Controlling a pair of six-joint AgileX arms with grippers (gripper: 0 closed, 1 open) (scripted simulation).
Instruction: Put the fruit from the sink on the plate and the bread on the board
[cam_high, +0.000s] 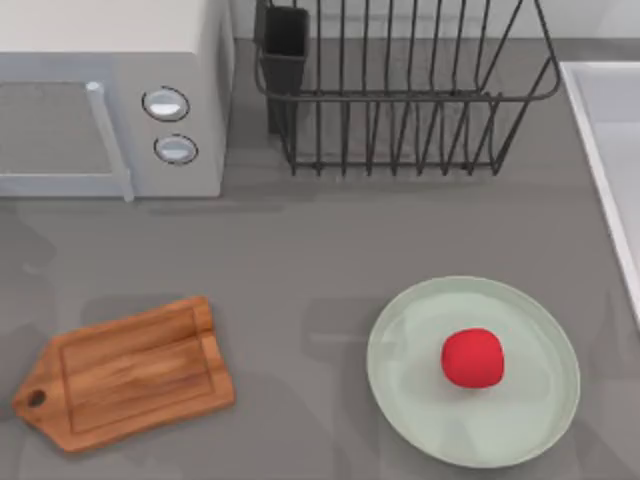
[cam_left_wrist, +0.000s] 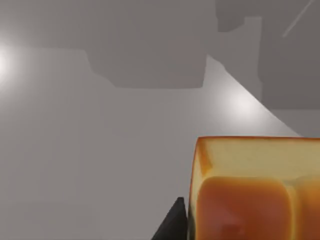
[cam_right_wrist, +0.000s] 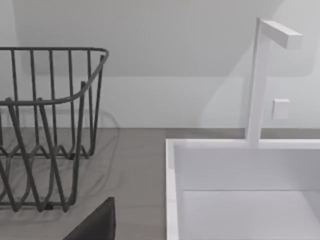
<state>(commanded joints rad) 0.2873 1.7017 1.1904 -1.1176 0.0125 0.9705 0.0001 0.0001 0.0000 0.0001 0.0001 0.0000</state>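
The fruit (cam_high: 473, 357) sits on the plate (cam_high: 420, 310) at the near right of the table, at about the plate's middle, so that half of the job looks done. The board (cam_high: 130, 372) lies bare at the near left, handle pointing left. The sink (cam_high: 612, 130) runs along the right edge, and the right wrist view looks into its pale basin past the dish rack (cam_right_wrist: 45, 130).

In the left wrist view the bread (cam_left_wrist: 255, 190) sits very close to the camera, with one dark fingertip (cam_left_wrist: 172, 225) right beside its edge. I judge the left gripper is holding the loaf, though its closure is not plain, so I cannot tell for certain. The right gripper's state cannot be told either.

The loaf should be light and soft, with a glossy crust that may slip; a gentle hold across its flat sides, low on the body, would suit best
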